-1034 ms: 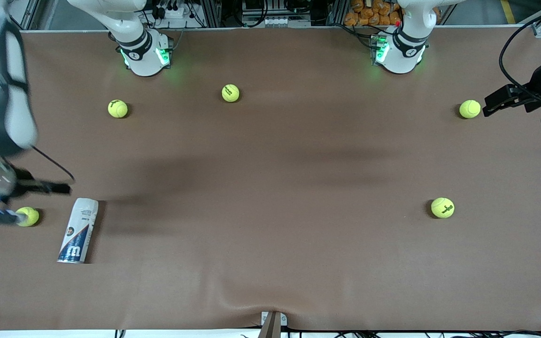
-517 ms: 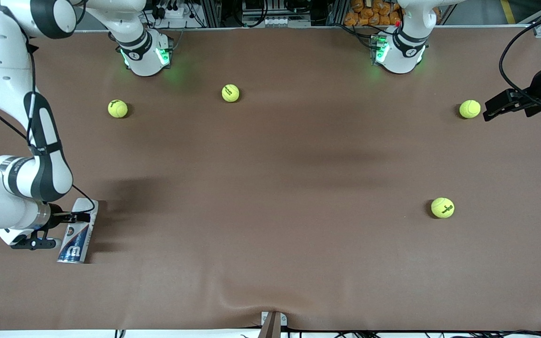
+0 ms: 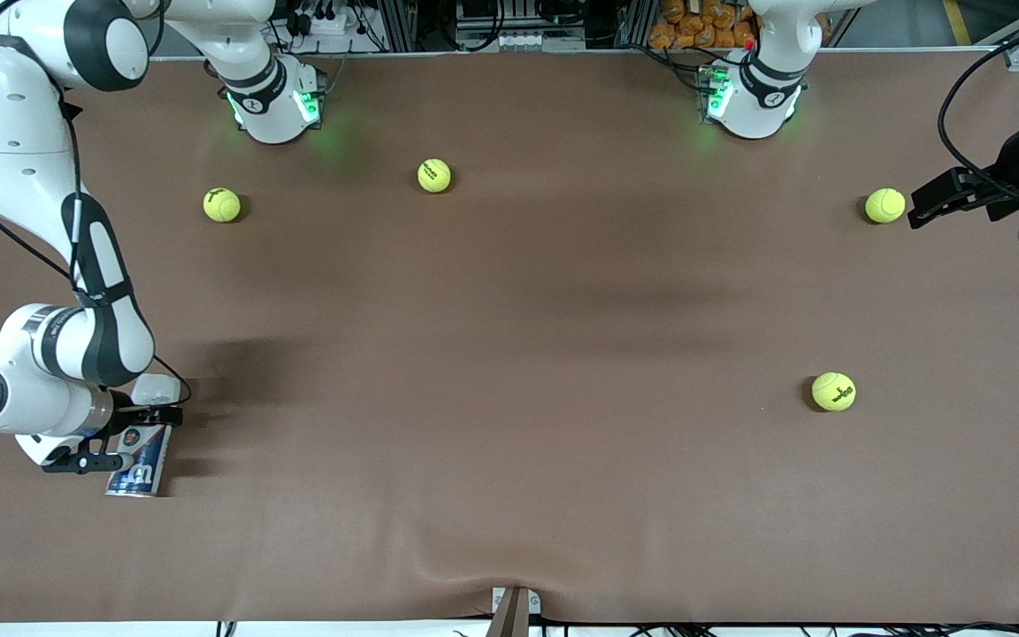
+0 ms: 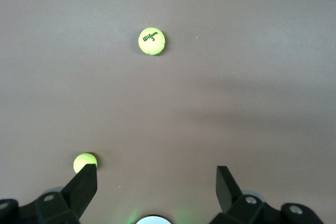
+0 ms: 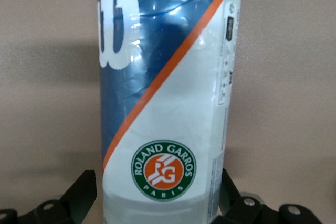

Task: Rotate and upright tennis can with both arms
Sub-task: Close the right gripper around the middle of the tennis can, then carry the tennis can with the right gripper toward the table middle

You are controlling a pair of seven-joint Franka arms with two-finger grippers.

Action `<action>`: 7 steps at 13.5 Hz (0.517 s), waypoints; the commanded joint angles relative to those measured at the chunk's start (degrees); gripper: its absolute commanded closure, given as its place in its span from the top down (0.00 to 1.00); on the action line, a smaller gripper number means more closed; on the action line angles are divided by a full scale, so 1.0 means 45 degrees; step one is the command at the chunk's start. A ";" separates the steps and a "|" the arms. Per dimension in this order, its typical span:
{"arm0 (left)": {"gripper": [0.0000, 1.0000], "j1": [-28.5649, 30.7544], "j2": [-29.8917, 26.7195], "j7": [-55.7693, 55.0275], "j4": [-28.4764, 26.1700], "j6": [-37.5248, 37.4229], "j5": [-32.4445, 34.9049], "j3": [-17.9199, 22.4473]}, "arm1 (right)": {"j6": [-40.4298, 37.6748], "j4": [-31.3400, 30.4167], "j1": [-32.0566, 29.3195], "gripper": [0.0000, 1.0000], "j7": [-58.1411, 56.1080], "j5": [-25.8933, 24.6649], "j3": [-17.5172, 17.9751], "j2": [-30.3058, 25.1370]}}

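Over tennis can [image 3: 140, 442]: R arm [image 3: 49, 265] bent.

The right arm [image 3: 27, 168] reaches down to the table's right-arm end, its right gripper [image 3: 134, 438] low at the can, fingers spread wide. The left gripper [image 3: 938, 199] waits, open, above the table's left-arm end.
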 commanded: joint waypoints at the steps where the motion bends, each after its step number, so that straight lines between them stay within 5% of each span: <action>1: 1.00 0.0021 0.0036 0.0257 0.0161 0.0041 -0.0007 -0.0034 | -0.0067 0.0352 -0.0008 0.88 -0.0217 0.0088 0.0087 0.0191; 2: 1.00 0.0021 0.0036 0.0257 0.0161 0.0041 -0.0007 -0.0054 | -0.0086 0.0352 0.0050 0.59 -0.0276 0.0049 0.0068 0.0191; 3: 1.00 0.0040 0.0017 0.0257 0.0161 0.0022 -0.0007 -0.0054 | -0.0087 0.0352 0.0051 0.50 -0.0624 0.0030 0.0087 0.0172; 7: 1.00 0.0001 0.0036 0.0257 0.0181 0.0041 -0.0007 -0.0132 | -0.0223 0.0430 0.0284 0.58 -0.1990 0.0049 0.0417 -0.0237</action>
